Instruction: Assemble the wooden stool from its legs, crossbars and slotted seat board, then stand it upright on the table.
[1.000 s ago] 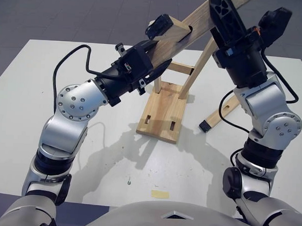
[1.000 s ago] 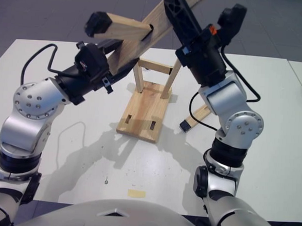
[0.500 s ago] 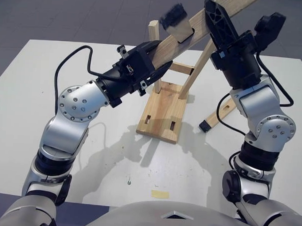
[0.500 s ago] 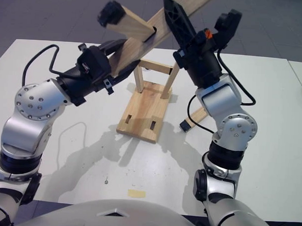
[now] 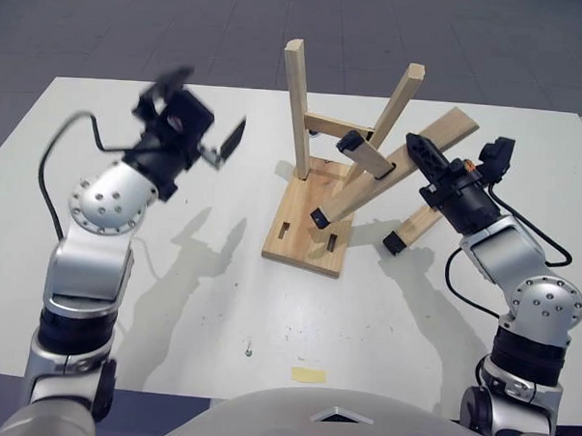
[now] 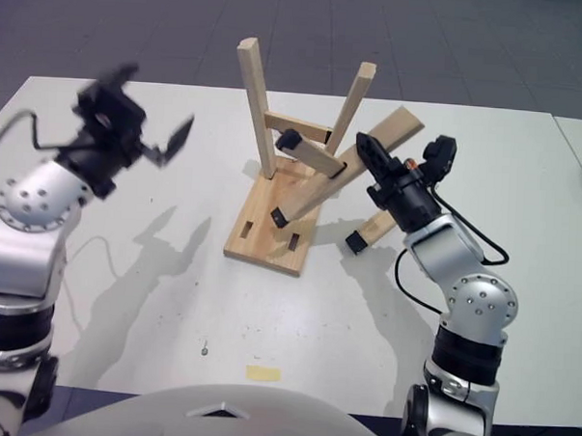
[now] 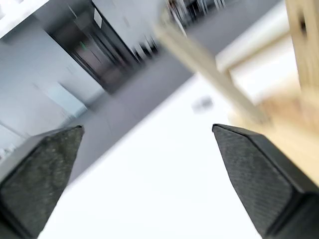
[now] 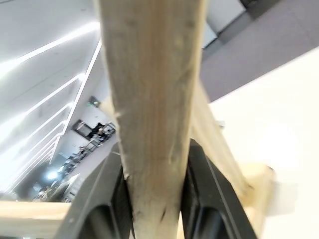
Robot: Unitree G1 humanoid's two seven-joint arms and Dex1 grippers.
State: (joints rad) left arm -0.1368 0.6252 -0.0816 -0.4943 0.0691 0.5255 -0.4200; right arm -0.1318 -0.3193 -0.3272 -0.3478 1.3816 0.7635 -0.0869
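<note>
Right gripper (image 5: 421, 158): clamped on slanted leg (image 5: 370, 188); best tipped upright, square over a seat board (image 5: 300, 240) slot
Left gripper (image 5: 204, 106): spread wide, empty

The seat board (image 5: 302, 244) and legs (image 5: 297, 102) are bare matt wood; the table (image 5: 210, 292) smooth white.

1. I'm watching the white table (image 5: 134, 302) carrying everything, spreading out beneath both sets of jaws.
2. The slotted seat board (image 5: 305, 233) is lying flat on it, between the left gripper (image 5: 201, 108) and the right gripper (image 5: 417, 151), lower than both jaws and nearer the right ones.
3. A loose leg (image 5: 411, 223) with a black end cap is lying just under the right jaws, beside the board.
4. A strip of yellow tape (image 5: 308, 374) and a small dark speck (image 5: 249, 349) are sitting well apart from both jaws, near the table's front edge.
</note>
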